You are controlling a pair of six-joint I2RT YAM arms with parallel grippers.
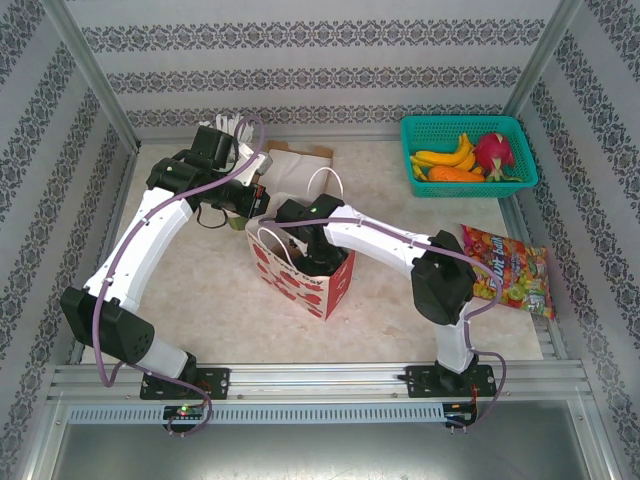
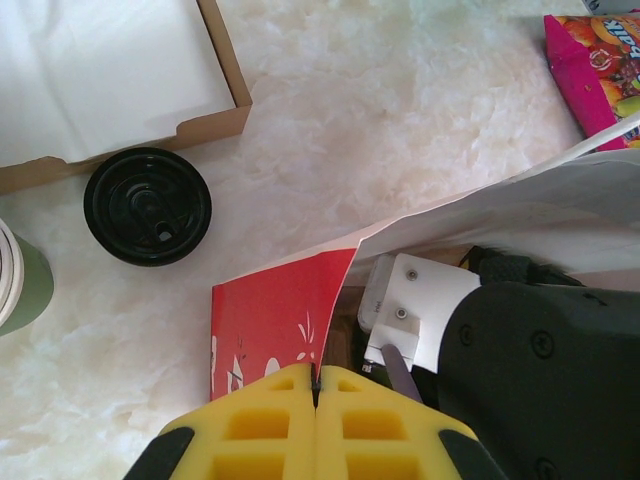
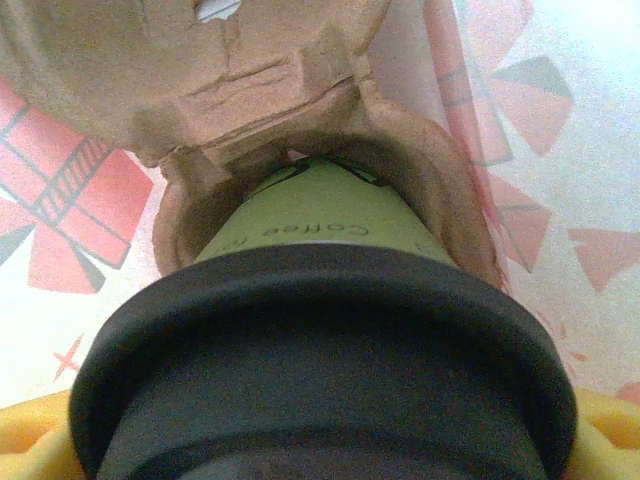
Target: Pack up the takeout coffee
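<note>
A takeout coffee cup (image 3: 300, 225), olive-green with a black lid (image 3: 320, 370), stands lid-up in a pocket of a brown pulp carrier (image 3: 250, 90) inside the red-and-white paper bag (image 1: 300, 275). The right hand (image 3: 320, 430) reaches down into the bag, its yellow fingers (image 3: 30, 440) spread wide and set against either side of the lid, gripping the cup. The cup's base sits low in the pocket, with the pulp walls curving round it.

The left hand (image 2: 316, 400) is at the bag's rim with its yellow fingers pressed together, pinching the edge of the bag's red side panel between them.

A loose black lid lies on the pale counter (image 2: 400, 130), apart from the bag and just beside an open cardboard box (image 2: 215, 122) lined with white paper. Another green cup (image 2: 20, 285) is cut off at the edge of the left wrist view. A bright candy packet (image 1: 510, 270) lies to the right of the bag, and a teal basket (image 1: 468, 124) of fruit sits in the far right corner.
</note>
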